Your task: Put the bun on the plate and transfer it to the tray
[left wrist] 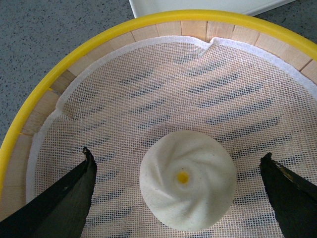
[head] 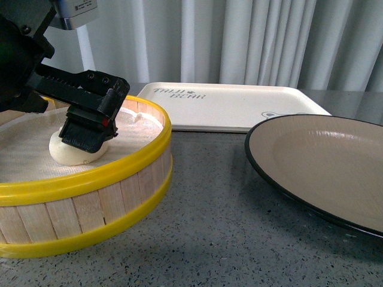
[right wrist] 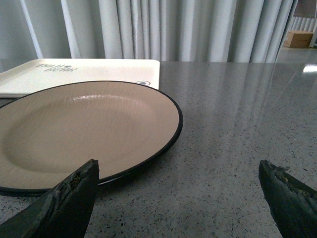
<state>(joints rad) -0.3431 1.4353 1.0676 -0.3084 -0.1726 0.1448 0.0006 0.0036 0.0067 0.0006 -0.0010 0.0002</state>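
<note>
The cream-white bun (left wrist: 187, 179) with a swirled top lies on white mesh inside the yellow-rimmed wooden steamer basket (head: 146, 152); it also shows in the front view (head: 69, 152). My left gripper (left wrist: 178, 163) is open, its two black fingers on either side of the bun, not touching it; in the front view the left gripper (head: 84, 134) hangs just over the bun. The beige plate (head: 323, 158) with black rim stands at the right. The cream-white tray (head: 233, 104) lies behind. My right gripper (right wrist: 178, 168) is open and empty, beside the plate's rim (right wrist: 171, 134).
The grey speckled tabletop (head: 221, 227) runs between basket and plate. White curtains (head: 251, 42) hang behind the table. A cardboard box (right wrist: 298, 38) stands far off in the right wrist view.
</note>
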